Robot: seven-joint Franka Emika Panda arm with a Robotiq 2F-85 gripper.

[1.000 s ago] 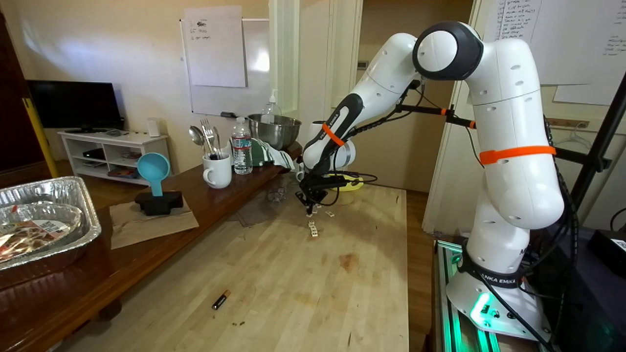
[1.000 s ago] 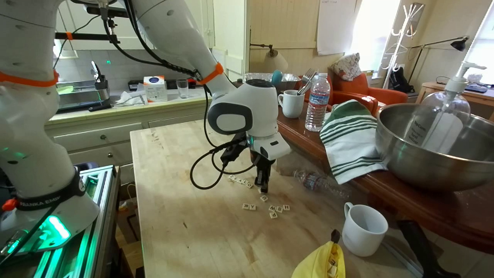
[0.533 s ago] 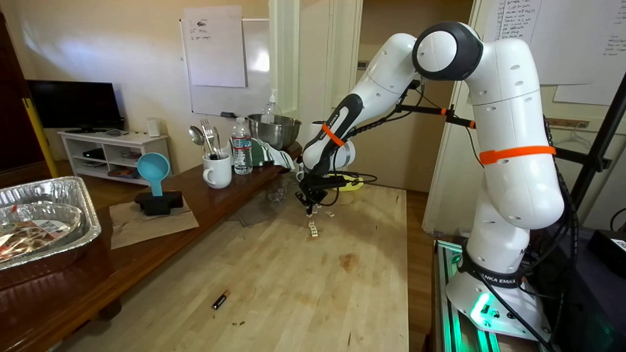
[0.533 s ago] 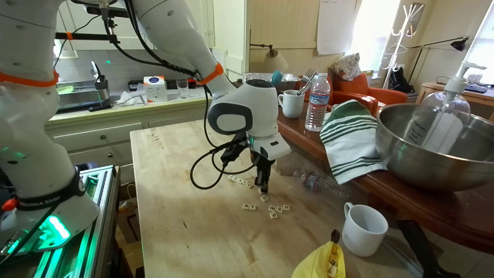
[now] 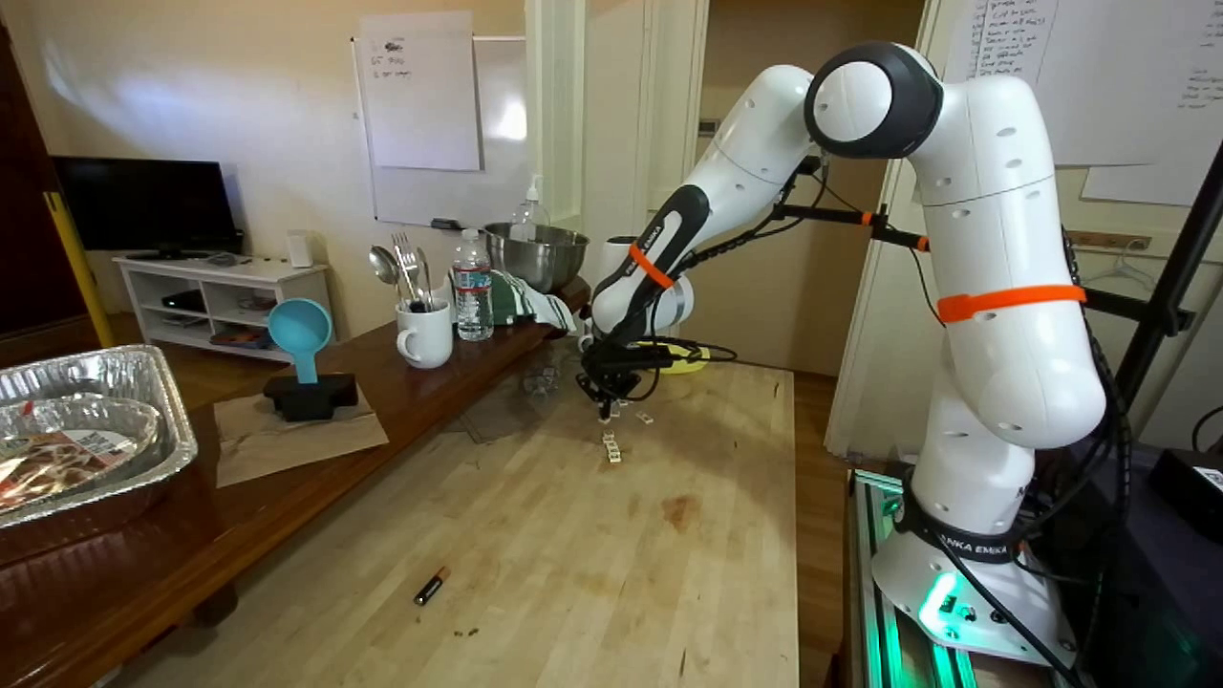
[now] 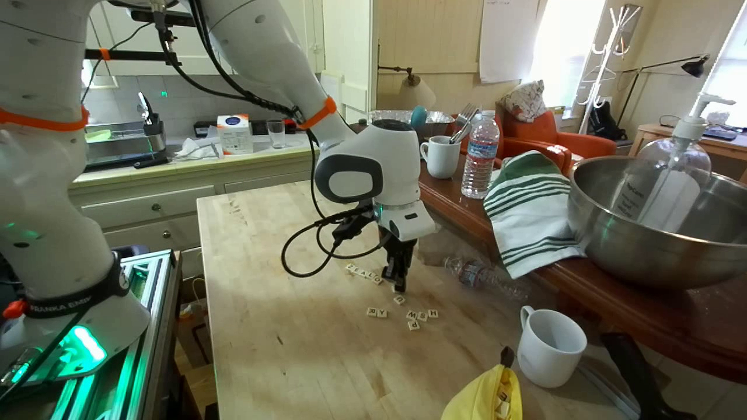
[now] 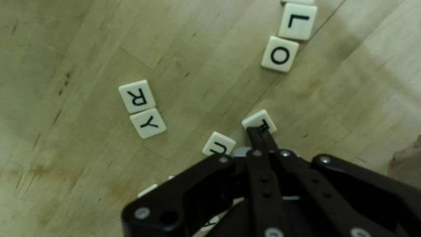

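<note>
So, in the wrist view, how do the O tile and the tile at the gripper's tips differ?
The O tile is seen whole; the closed gripper partly hides the other tile. The O tile sits beside the L tile; the other tile lies apart from the U tile. Both are cream with a black letter.

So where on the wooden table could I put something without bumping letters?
The wooden table has one bare patch between the battery and the letter tiles, and another between the tiles and the side facing the robot's base. It's crowded around the shut pincer, where tiles lie, and by the yellow pouch and the white mug beside it.
</note>
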